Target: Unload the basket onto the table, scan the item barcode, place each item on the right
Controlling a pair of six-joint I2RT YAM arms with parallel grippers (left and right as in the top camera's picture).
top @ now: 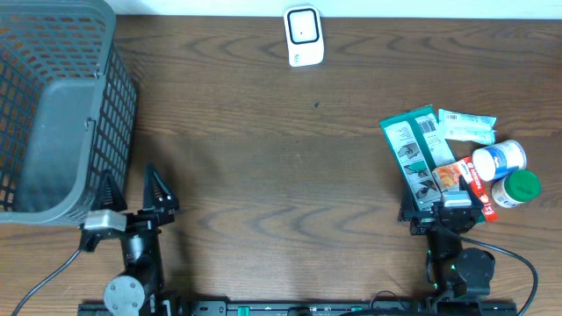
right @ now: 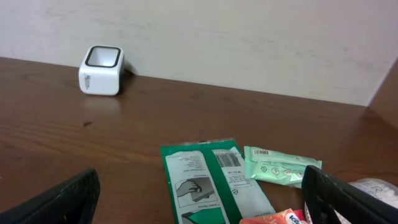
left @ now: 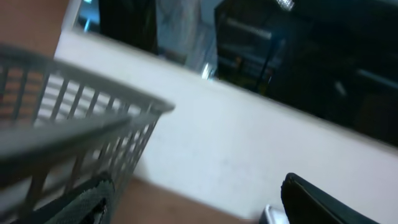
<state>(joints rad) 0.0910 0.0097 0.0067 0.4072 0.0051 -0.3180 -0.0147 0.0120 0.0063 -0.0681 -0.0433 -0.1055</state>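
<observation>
A pile of items lies at the table's right: a dark green packet (top: 416, 149) (right: 211, 180) with its barcode facing up, a pale green packet (top: 465, 127) (right: 280, 167), an orange pack (top: 464, 180), a white tub with a blue label and a green-capped bottle (top: 516, 188). The white scanner (top: 302, 35) (right: 101, 70) stands at the far edge, mid-table. My right gripper (top: 442, 200) (right: 202, 211) is open over the near end of the dark green packet, holding nothing. At the front left, my left gripper (top: 133, 191) (left: 205, 214) is open and empty beside the basket.
A large grey mesh basket (top: 53, 105) (left: 68, 124) fills the left end of the table. A white wall (right: 249, 43) runs behind the far edge. Bare brown tabletop (top: 281, 158) lies between basket and pile.
</observation>
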